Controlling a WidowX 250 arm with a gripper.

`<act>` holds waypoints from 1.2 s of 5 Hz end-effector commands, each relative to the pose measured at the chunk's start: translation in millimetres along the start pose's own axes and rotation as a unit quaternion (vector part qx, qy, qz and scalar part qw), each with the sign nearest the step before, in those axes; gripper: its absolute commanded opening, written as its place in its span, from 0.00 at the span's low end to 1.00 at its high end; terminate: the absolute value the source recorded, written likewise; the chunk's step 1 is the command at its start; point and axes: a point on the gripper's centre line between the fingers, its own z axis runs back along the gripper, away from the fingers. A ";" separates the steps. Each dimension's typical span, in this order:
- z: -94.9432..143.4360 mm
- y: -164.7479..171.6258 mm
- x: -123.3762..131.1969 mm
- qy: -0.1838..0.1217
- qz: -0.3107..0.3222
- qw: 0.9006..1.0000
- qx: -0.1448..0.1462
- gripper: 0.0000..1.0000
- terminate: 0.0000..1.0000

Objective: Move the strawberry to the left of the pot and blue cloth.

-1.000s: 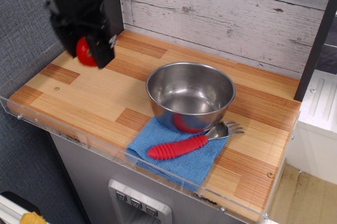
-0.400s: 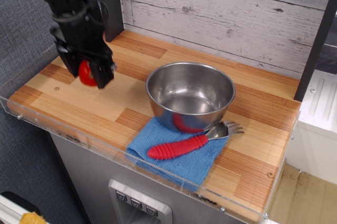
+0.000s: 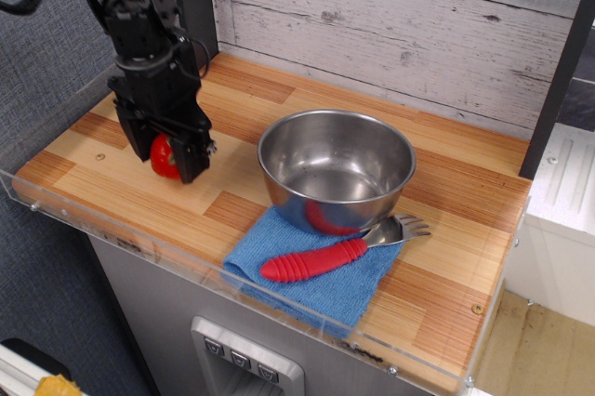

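Strawberry, small, glossy red plastic (image 3: 165, 156), sits clamped in the black pincer (image 3: 170, 156) low over the wood-plank counter (image 3: 139, 191), left of the large, empty stainless-steel pot (image 3: 336, 168). That pot rests partly on a bright blue fuzzy cloth (image 3: 316, 275) alongside a red-handled spork (image 3: 330, 253). Bare planks surround the fruit, ending at a clear acrylic lip (image 3: 112, 229).
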 end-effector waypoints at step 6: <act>64.4 8.9 27.5 -0.039 0.008 0.999 0.010 1.00 0.00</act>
